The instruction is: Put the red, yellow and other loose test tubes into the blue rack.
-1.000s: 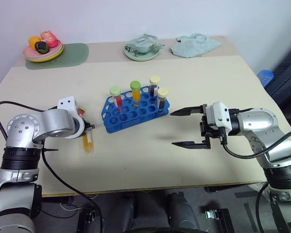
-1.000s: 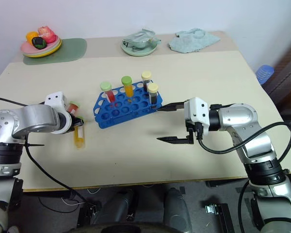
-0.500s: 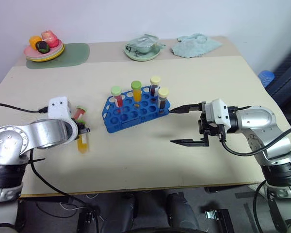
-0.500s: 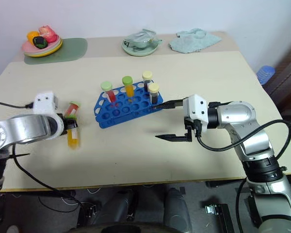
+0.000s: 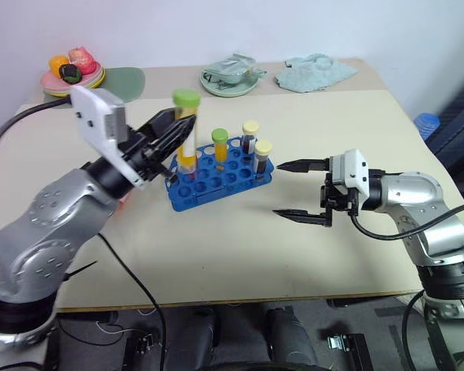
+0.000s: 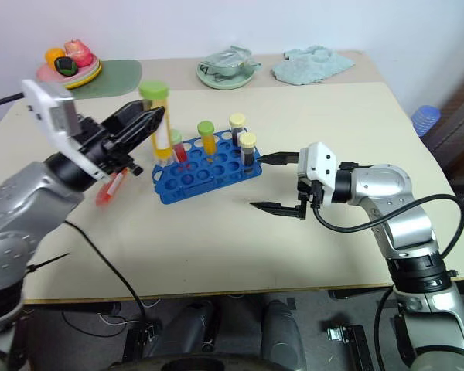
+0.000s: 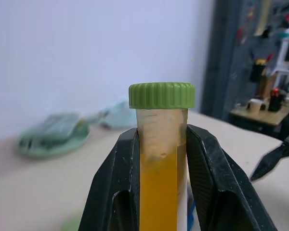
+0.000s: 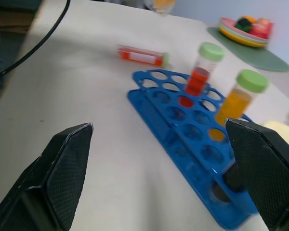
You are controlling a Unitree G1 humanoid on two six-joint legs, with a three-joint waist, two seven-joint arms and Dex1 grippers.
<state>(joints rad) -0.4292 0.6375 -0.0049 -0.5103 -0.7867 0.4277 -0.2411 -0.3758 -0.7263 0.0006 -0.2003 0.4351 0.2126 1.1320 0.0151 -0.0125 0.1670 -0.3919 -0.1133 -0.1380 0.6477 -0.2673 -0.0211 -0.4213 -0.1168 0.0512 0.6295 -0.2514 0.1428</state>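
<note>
The left gripper (image 5: 172, 133), left of centre, has its jaws clamped on a green-capped yellow tube (image 5: 186, 130), held upright above the left end of the blue rack (image 5: 216, 179) at mid-frame. A red tube (image 6: 110, 188) lies loose on the desk (image 5: 240, 255) left of the rack. The right gripper (image 5: 295, 190) waits right of the rack, jaws wide and empty. Risk: the raised tube could foul the capped tubes already standing there, or miss a hole and tip

Silver rounded arm shells, black joint rings, white wrist camera blocks, black tapered fingers (image 5: 298, 216), looping black cables
</note>
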